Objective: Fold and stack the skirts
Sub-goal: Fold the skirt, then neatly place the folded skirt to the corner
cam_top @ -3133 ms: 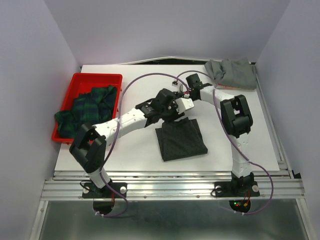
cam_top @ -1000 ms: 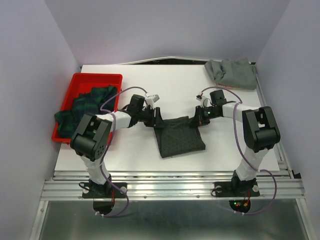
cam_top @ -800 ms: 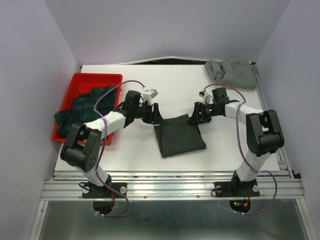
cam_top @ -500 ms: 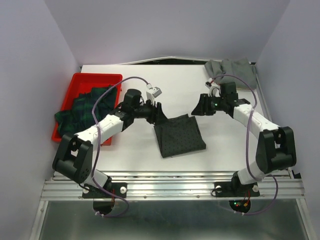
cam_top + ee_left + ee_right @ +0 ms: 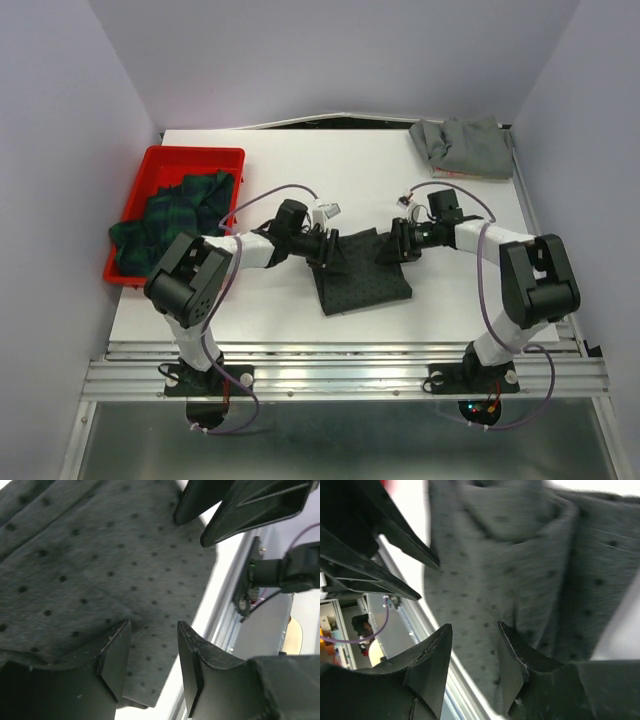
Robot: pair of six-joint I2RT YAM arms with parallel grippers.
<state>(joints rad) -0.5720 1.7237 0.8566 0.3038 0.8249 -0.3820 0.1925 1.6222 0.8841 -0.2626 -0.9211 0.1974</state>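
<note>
White worktop (image 5: 300, 160) carries the folded dotted charcoal skirt (image 5: 365, 275) at centre. Left hand (image 5: 332, 250) and right hand (image 5: 386, 250) sit at its far corners — jaws part-open, nothing clamped. Risk: a pinch catching only the top layer would drag the fold open or skew it.

Bare counter (image 5: 340, 175) lies open across the upper middle and lower right of the frame. At centre, left tool (image 5: 332, 255) and right tool (image 5: 383, 252) crowd the dotted skirt (image 5: 365, 285). The red tray (image 5: 195, 152) blocks the left edge, the grey skirt (image 5: 462, 147) the upper right corner.
</note>
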